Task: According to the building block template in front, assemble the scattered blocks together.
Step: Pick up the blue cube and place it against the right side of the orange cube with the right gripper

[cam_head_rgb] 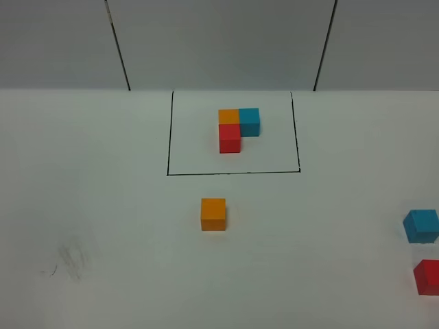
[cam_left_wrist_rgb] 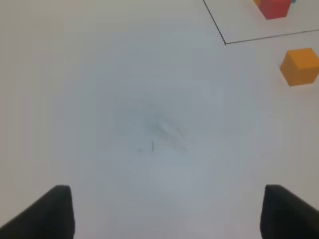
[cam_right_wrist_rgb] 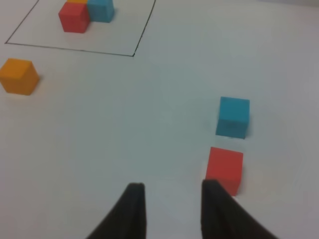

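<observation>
Template: you are looking at the building block template [cam_head_rgb: 239,129], sitting inside a thin black outline [cam_head_rgb: 233,173] at the far middle of the white table [cam_head_rgb: 103,205]. Orange and blue are joined side by side at the back, with red in front of orange.
Loose cubes: matte and equal in size. The orange cube [cam_head_rgb: 213,214] is lying just in front of the outline; the blue cube [cam_head_rgb: 420,226] and red cube [cam_head_rgb: 427,277] are lying far right.
Cut off: the high view is cropping the red cube and showing neither arm.
Left gripper [cam_left_wrist_rgb: 169,214]: hanging spread wide and empty over a faint smudge [cam_left_wrist_rgb: 159,132], with the orange cube well apart.
Right gripper [cam_right_wrist_rgb: 172,191]: partly closed and empty. The red cube is lying just beside one finger; you cannot tell whether they touch. The blue cube is lying just beyond it.
</observation>
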